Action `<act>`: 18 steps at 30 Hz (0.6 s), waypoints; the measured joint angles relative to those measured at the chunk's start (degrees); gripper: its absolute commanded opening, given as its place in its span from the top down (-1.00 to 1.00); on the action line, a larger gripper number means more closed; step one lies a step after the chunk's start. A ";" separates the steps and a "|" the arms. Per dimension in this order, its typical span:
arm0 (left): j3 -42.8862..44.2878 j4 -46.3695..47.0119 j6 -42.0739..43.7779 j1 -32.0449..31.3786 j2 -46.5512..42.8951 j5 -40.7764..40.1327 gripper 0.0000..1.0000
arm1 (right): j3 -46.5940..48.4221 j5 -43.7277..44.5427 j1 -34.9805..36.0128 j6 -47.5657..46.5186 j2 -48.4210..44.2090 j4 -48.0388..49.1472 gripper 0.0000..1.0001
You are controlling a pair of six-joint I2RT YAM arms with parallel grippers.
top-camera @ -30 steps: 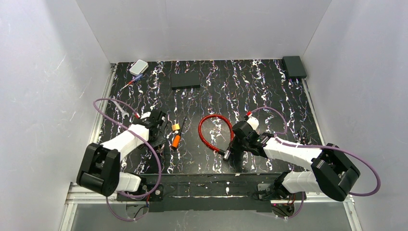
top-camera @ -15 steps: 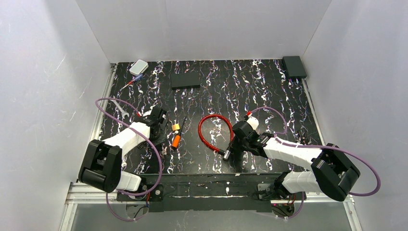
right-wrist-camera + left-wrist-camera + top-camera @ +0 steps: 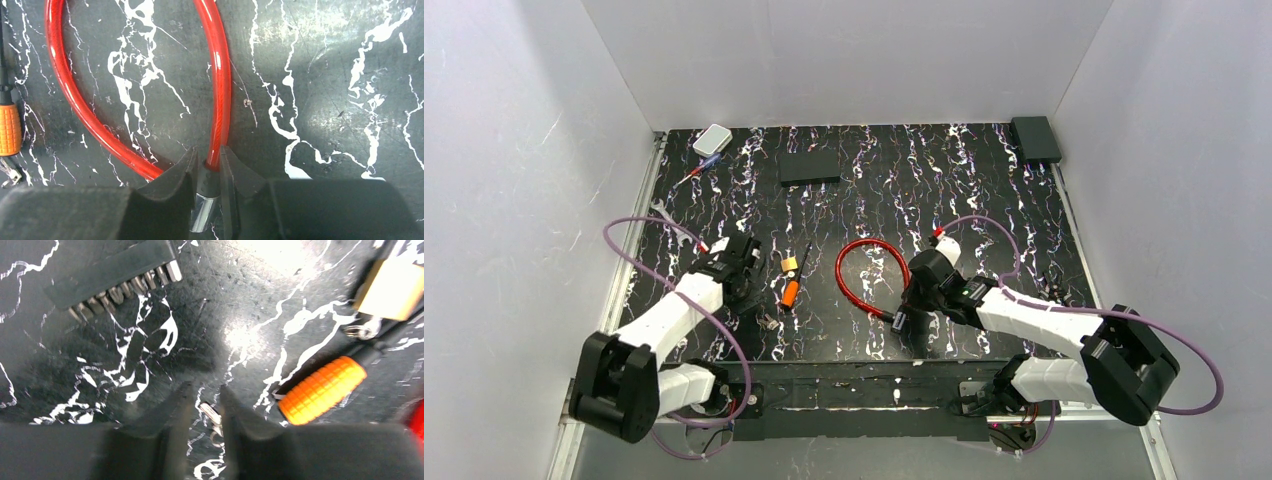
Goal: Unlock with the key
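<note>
The screwdriver (image 3: 791, 291) has an orange ribbed body (image 3: 322, 390) and a thin black rod, and lies on the table beside a small brass padlock (image 3: 790, 264) (image 3: 390, 287). My left gripper (image 3: 752, 292) (image 3: 205, 405) is low over the table just left of it. Its jaws are slightly apart around a small silver metal piece on a wire ring (image 3: 212, 413), without clearly clamping it. My right gripper (image 3: 902, 318) (image 3: 206, 165) is shut on the black and silver end (image 3: 205, 192) of a red cable loop (image 3: 864, 275) (image 3: 219, 80). The orange body also shows in the right wrist view (image 3: 10, 129).
A black strip of screwdriver bits (image 3: 115, 275) lies beyond my left fingers. A flat black box (image 3: 810, 166), a white box (image 3: 712, 139) and a pen (image 3: 696, 170) lie at the back. A black box (image 3: 1035, 138) sits in the far right corner. A silver wrench (image 3: 667, 214) lies at the left edge.
My left arm has swung its elbow left and down, and its gripper has moved toward the small silver piece. The right gripper has shifted slightly nearer with the cable end.
</note>
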 measured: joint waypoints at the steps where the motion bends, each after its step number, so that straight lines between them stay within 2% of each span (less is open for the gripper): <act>1: -0.13 -0.52 -0.22 -0.04 -1.68 0.11 -0.02 | 0.09 0.02 0.00 -0.42 -0.28 0.00 0.27; 2: -0.26 -1.07 -0.52 -0.20 -3.37 0.22 -0.23 | 0.15 0.02 0.00 -0.81 -0.46 0.00 0.17; 3: -0.33 -1.57 -0.74 -0.33 -4.66 0.37 -0.36 | 0.22 0.00 0.00 -1.14 -0.61 -0.02 0.07; 5: -0.61 -2.89 -1.44 -0.87 -7.43 0.57 -0.48 | 0.28 -0.02 0.00 -1.81 -0.72 -0.04 -0.15; 13: -1.25 -9.27 -7.15 -4.87 -12.59 2.75 -0.48 | 0.81 -0.83 0.00 -4.83 -0.79 -0.44 -0.46; 18: -1.57 -11.26 -12.37 -10.86 -12.22 3.56 -0.48 | 2.82 -4.52 0.39 -10.12 -1.88 0.02 -0.54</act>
